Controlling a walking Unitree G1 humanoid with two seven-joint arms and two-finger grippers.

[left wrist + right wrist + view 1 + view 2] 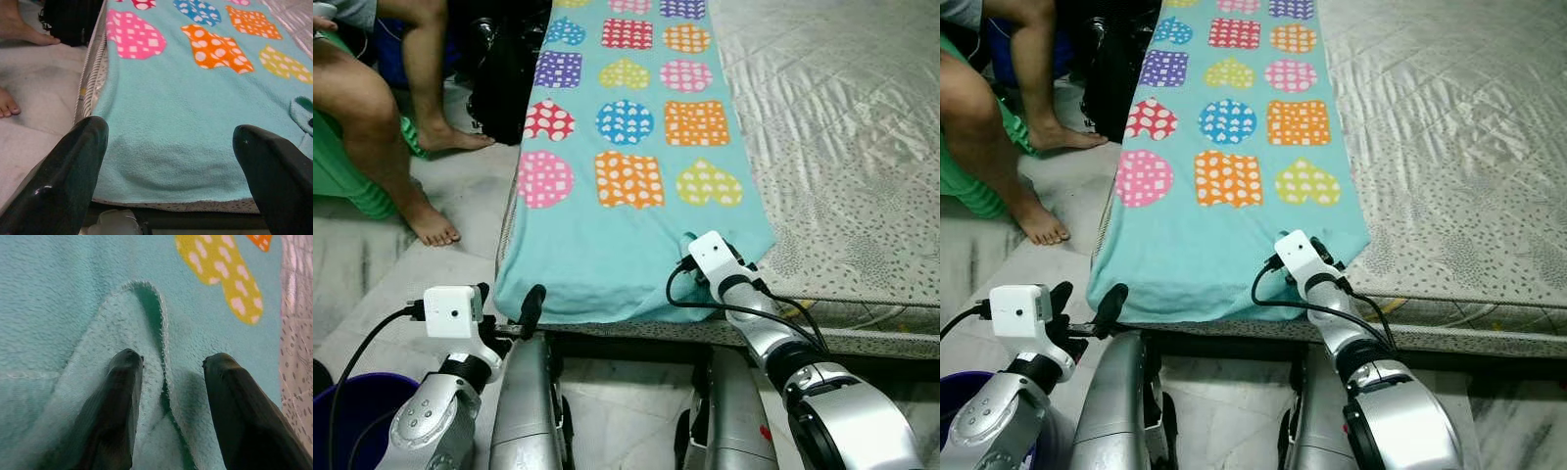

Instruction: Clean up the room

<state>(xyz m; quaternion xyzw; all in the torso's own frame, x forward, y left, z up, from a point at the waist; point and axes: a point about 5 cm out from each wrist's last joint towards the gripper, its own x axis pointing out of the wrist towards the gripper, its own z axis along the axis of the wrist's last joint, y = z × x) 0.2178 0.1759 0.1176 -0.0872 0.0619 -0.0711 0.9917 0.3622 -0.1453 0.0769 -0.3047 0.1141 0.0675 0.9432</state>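
The right claw (pixel 168 396) is pressing down on the near right corner of the turquoise blanket (pixel 626 245), its two black fingers (pixel 120 406) standing apart with a raised fold of the fleece (pixel 146 333) lying between them; they are touching the cloth but are not closed on it. A yellow dotted heart (pixel 222 271) is sitting just beyond the fingertips. The left claw (pixel 168 161) is hovering off the near left corner of the same blanket, at the bed's edge, its fingers (pixel 73 166) spread wide and holding nothing.

The blanket is lying flat along the left strip of the bed (pixel 842 127), printed with rows of dotted hearts, squares and circles, its near hem hanging a little over the mattress edge. The rest of the mattress is showing a grey quilted cover with a speckled sheet (pixel 842 264) beside the blanket.

On the floor (pixel 460 196) to the left, a person's bare legs and feet (pixel 431 223) are resting near a black bag (pixel 504 78). A dark blue bucket (pixel 352 411) is standing by the robot's left arm.
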